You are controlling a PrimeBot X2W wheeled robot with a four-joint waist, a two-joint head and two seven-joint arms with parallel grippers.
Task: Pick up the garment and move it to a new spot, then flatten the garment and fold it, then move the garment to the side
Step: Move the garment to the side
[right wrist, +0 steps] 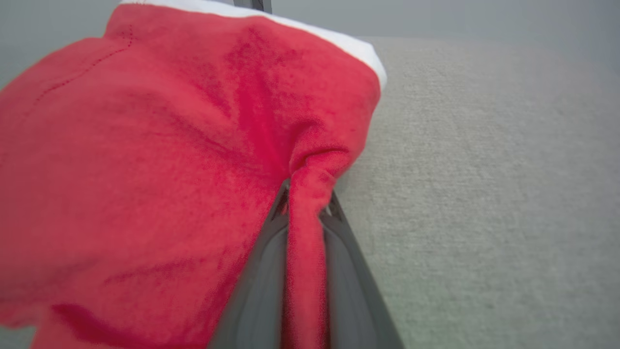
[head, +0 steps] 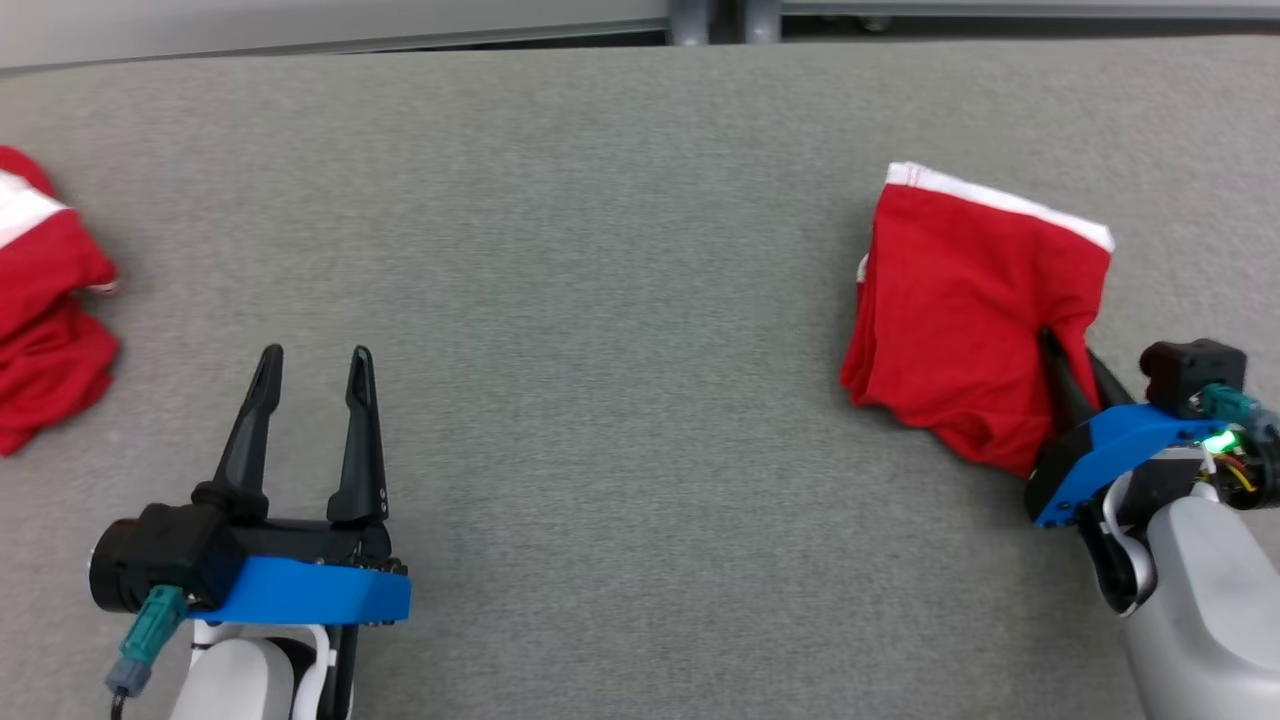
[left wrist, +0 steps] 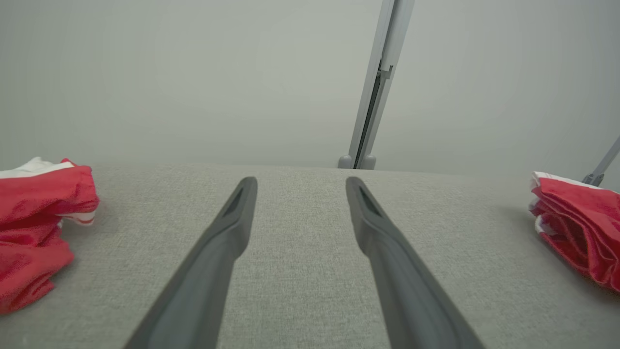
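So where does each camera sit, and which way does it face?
Head: on the head, facing down at the table; left gripper open, right gripper shut on the garment.
Left wrist: on that wrist, facing along its fingers across the table to the wall.
Right wrist: on that wrist, facing along its fingers into the garment.
Shared: head and left wrist both see the second garment.
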